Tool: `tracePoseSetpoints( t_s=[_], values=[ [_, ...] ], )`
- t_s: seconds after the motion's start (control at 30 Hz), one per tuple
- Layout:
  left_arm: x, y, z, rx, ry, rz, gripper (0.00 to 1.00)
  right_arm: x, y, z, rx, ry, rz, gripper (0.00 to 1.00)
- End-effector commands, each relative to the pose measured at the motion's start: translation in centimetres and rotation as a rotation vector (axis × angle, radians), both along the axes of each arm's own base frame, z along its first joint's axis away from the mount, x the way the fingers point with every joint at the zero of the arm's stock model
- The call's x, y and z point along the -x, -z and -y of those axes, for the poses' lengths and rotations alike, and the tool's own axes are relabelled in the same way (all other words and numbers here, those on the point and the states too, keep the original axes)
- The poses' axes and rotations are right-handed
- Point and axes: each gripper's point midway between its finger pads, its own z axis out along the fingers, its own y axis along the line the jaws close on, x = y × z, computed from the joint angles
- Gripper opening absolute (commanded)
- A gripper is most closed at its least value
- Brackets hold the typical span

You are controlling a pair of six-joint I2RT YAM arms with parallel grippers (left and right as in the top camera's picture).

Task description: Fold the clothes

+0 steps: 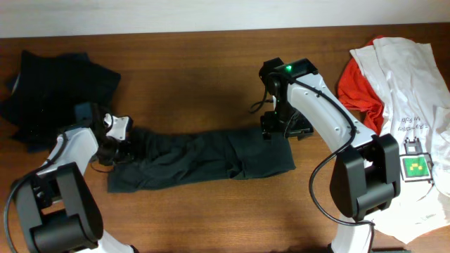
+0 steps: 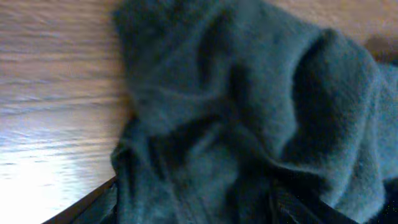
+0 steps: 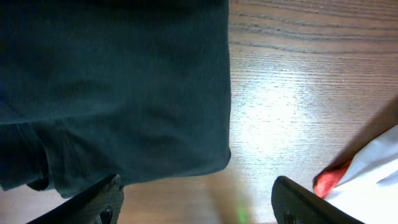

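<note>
The dark green garment (image 1: 204, 160) lies across the middle of the table (image 1: 204, 225) as one long, narrow band, and I read that as a first lengthwise fold already made. It is rumpled along its length and bunched at its left end, so the crosswise folds are yet to come.

My right gripper (image 1: 275, 129) hangs over the band's upper right corner. In the right wrist view its jaws stand wide apart with nothing between them, the cloth's corner lying flat on the wood just ahead of them.

My left gripper (image 1: 112, 146) sits at the bunched left end. Its wrist view is filled with crumpled cloth pressed close to the lens, and the jaws are still open and only now closing, not yet clamped on it.

At the far left a pile of dark clothes (image 1: 53, 88) looks done, though not neatly squared. At the right edge a white T-shirt (image 1: 415, 91) and a red garment (image 1: 357, 88) lie heaped and unfolded, so I judge less than half of the work is finished.
</note>
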Motion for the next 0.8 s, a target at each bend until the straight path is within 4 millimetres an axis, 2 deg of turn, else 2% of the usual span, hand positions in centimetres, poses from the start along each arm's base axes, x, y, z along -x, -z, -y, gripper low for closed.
tracePoseSetpoints(
  t_s=[0.0, 0.07, 0.13, 0.17, 0.23, 0.3, 0.33, 0.43, 0.5, 0.53, 0.6, 0.67, 0.73, 0.77],
  values=[
    [2.8, 1.8, 1.3, 0.051, 0.022, -0.118, 0.67, -0.5, -0.1, 0.3, 0.013, -0.021, 0.013, 0.8],
    [3.1, 1.7, 1.4, 0.058, 0.022, -0.133, 0.54, -0.5, -0.1, 0.3, 0.013, -0.021, 0.013, 0.8],
    [2.9, 1.7, 1.4, 0.056, 0.022, -0.125, 0.22, -0.4, -0.1, 0.3, 0.013, -0.021, 0.013, 0.8],
    [2.8, 1.7, 1.3, 0.055, 0.022, -0.12, 0.12, -0.4, -0.1, 0.3, 0.013, -0.021, 0.013, 0.8],
    [2.4, 1.4, 1.1, 0.051, 0.019, -0.11, 0.04, -0.5, -0.1, 0.5, 0.022, -0.021, 0.016, 0.79],
    [1.2, 0.4, 0.0, 0.034, -0.024, -0.093, 0.01, -0.8, -0.1, 1.4, 0.03, 0.002, 0.018, 0.79],
    [0.1, -0.8, -2.2, -0.027, -0.09, -0.091, 0.01, -1.2, -0.2, 2.7, 0.031, 0.04, 0.018, 0.79],
    [-1.0, -4.7, -8.6, -0.216, -0.287, -0.11, 0.01, -1.9, -0.2, 6.7, 0.02, 0.084, 0.007, 0.79],
    [-1.5, -8.0, -11.2, -0.266, -0.354, -0.102, 0.01, -2.1, -0.2, 9.2, 0.014, 0.112, 0.001, 0.79],
    [-1.8, -9.2, -11.4, -0.262, -0.361, -0.094, 0.0, -2.1, -0.2, 10.0, 0.013, 0.131, 0.0, 0.8],
    [-2.1, -11.5, -10.6, -0.242, -0.343, -0.093, 0.01, -2.1, -0.2, 11.5, 0.012, 0.173, 0.001, 0.8],
    [-2.1, -12.6, -7.4, -0.172, -0.286, -0.119, 0.01, -2.1, -0.2, 12.3, 0.012, 0.197, 0.0, 0.8],
    [-2.2, -12.8, -2.8, -0.082, -0.215, -0.147, 0.01, -2.1, -0.2, 12.4, 0.013, 0.2, 0.0, 0.8],
    [-2.3, -12.9, 0.3, -0.042, -0.156, -0.158, 0.01, -2.1, -0.2, 12.4, 0.013, 0.199, 0.0, 0.8]
  ],
)
